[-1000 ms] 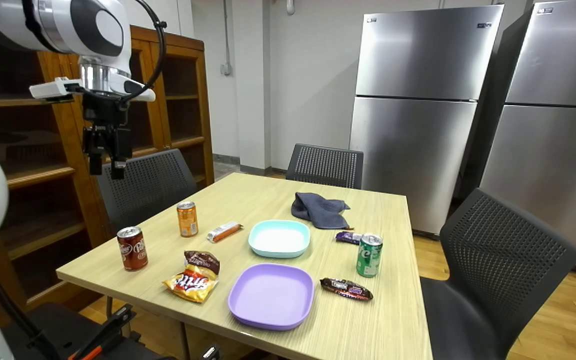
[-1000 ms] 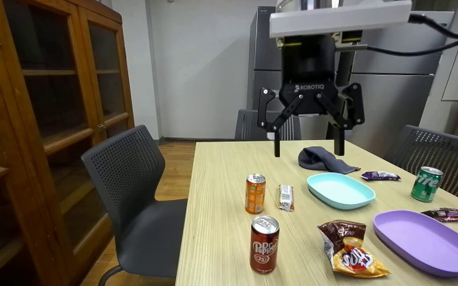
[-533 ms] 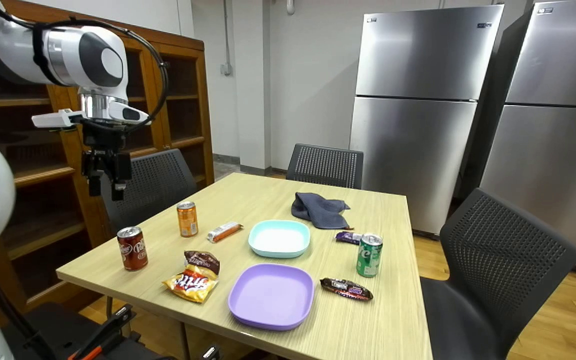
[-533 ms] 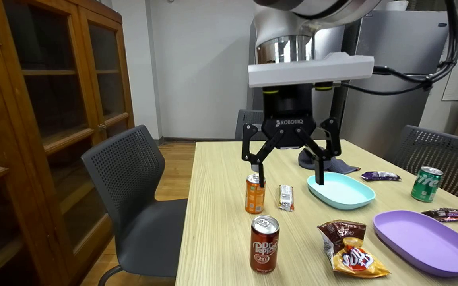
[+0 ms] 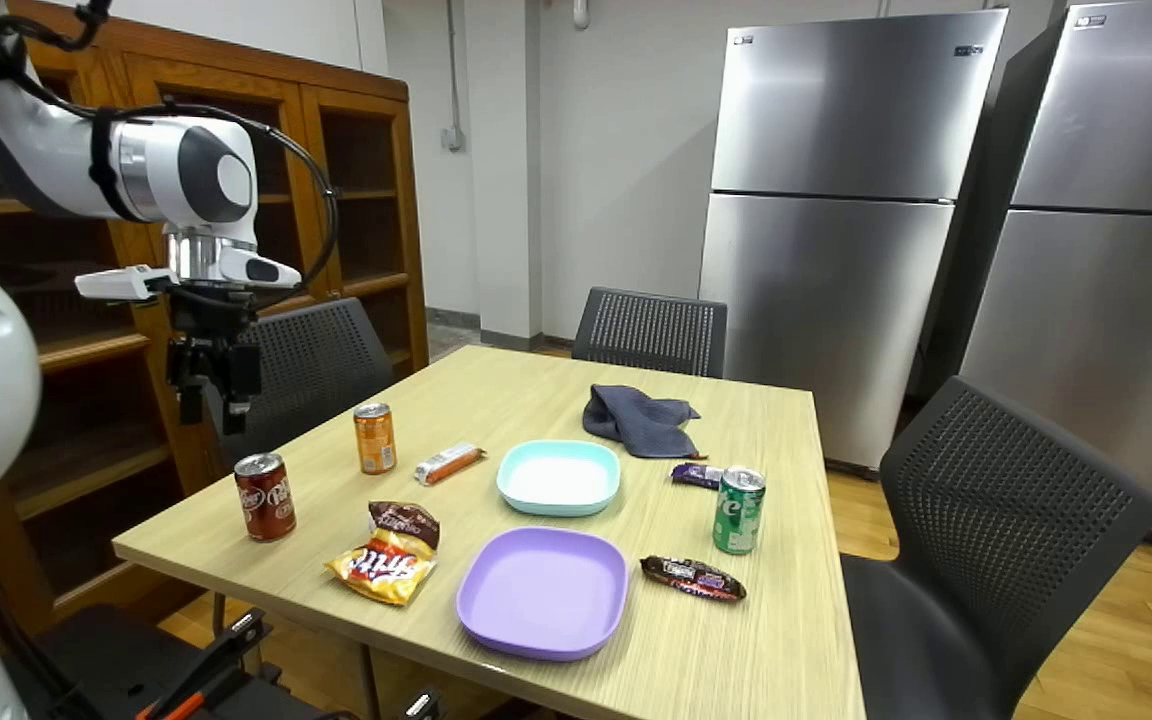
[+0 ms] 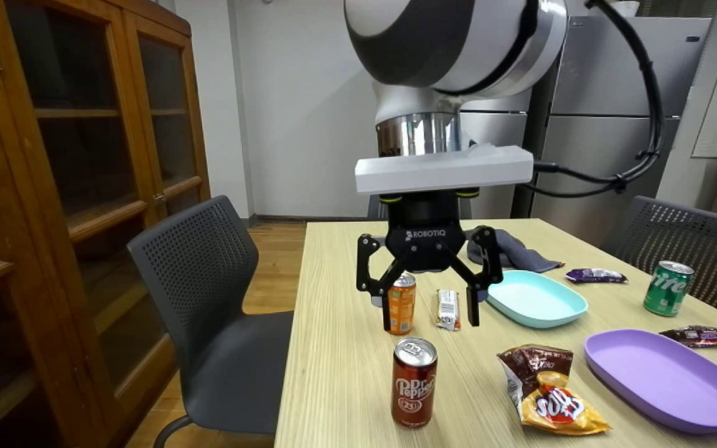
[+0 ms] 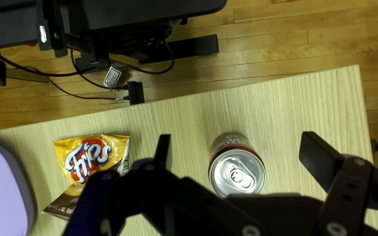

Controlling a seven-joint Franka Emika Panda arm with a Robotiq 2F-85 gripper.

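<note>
My gripper (image 6: pixel 430 323) is open and empty, pointing down with its fingers wide apart. It is nearest to a dark red Dr Pepper can (image 6: pixel 414 386), which stands upright on the table. In the wrist view the can's silver top (image 7: pixel 236 173) shows between the two spread fingers, not touched, its lower rim partly hidden by the gripper's body. The gripper also shows in an exterior view (image 5: pixel 213 424), above the level of the can. An orange can (image 5: pixel 375 440) stands further along the table; a finger partly covers it in an exterior view (image 6: pixel 402 305).
A Fritos bag (image 5: pixel 391 560), a wrapped bar (image 5: pixel 449 464), a purple plate (image 5: pixel 544 592), a turquoise plate (image 5: pixel 558 478), a dark cloth (image 5: pixel 639 420), a green Sprite can (image 5: pixel 739 512) and dark-wrapped snacks (image 5: pixel 693 578) lie or stand on the table. Chairs (image 6: pixel 228 348) surround it.
My gripper has come down and, in an exterior view, shifted left and closer to the Dr Pepper can. It stays open. The things on the table have not moved.
</note>
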